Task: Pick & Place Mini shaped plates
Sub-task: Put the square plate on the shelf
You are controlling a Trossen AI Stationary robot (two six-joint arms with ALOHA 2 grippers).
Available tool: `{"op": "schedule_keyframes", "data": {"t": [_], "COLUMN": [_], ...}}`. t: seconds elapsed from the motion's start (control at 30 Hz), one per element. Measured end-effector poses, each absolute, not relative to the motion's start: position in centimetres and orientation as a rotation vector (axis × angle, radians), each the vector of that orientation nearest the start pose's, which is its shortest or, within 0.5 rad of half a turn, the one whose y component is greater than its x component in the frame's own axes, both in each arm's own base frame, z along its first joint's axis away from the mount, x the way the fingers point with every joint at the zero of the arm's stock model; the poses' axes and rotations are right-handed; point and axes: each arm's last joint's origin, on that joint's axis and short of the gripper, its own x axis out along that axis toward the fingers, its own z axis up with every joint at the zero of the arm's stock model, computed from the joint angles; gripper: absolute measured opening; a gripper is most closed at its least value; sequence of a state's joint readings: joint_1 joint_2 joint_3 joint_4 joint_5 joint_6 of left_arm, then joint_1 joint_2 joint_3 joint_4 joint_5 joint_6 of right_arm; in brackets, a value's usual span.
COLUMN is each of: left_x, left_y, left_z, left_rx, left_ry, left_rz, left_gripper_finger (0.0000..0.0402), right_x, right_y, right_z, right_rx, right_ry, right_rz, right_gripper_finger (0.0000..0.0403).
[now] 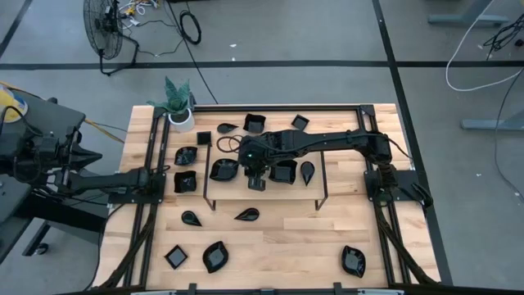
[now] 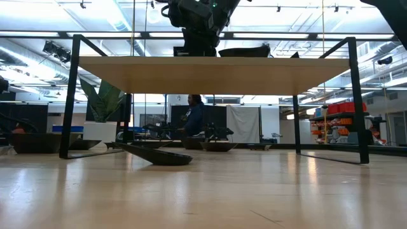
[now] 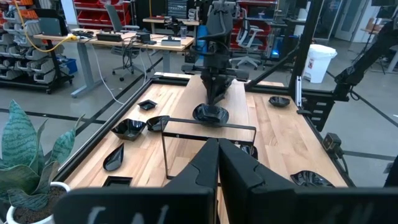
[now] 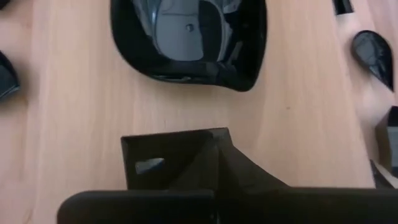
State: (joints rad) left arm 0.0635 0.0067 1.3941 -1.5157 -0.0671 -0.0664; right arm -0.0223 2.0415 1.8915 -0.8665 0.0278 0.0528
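Observation:
Many mini shaped plates, small glossy black dishes, lie about the wooden table [image 1: 327, 238] and on a raised wooden shelf [image 1: 270, 201] on a thin black frame. My right gripper [image 1: 256, 182] is shut and slants down over the shelf, between a wavy dish [image 1: 223, 170] and a squarish dish [image 1: 283, 172]. In the right wrist view its shut fingers [image 4: 217, 143] stand over bare wood, just short of the wavy dish [image 4: 186, 37], with a small square dish between them. My left gripper [image 3: 217, 152] is shut and waits level at the table's left edge.
A white pot with a green plant [image 1: 178, 106] stands at the far left corner. Teardrop dishes [image 1: 191, 218] [image 1: 247, 215] lie in front of the shelf, and square and leaf dishes [image 1: 175, 256] [image 1: 215, 256] [image 1: 354, 260] near the front edge. More dishes [image 1: 255, 123] sit behind the shelf.

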Motion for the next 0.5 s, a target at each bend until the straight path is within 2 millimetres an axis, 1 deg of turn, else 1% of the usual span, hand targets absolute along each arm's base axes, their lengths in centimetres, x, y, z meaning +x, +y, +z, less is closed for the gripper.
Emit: {"op": "schedule_keyframes", "data": {"t": [0.1, 0.37, 0.5], "left_x": [-16.23, -16.23, -16.23], "left_y": [-0.84, -0.83, -0.84], "left_z": [34.48, 34.48, 34.48], "left_rx": [-0.066, -0.066, -0.065], "left_ry": [0.124, 0.124, 0.124], "left_rz": [0.134, 0.134, 0.134], "left_gripper_finger": [0.0018, 0.0018, 0.0018], "right_x": [44.2, 44.19, 44.05], "right_y": [-1.15, -1.21, -1.21], "right_z": [27.9, 27.89, 28.28], "right_rx": [0.048, 0.054, 0.06], "right_ry": [1.013, 1.013, 1.002], "right_rz": [-0.107, -0.125, -0.127], "right_gripper_finger": [0.0, 0.0, 0.0]}}
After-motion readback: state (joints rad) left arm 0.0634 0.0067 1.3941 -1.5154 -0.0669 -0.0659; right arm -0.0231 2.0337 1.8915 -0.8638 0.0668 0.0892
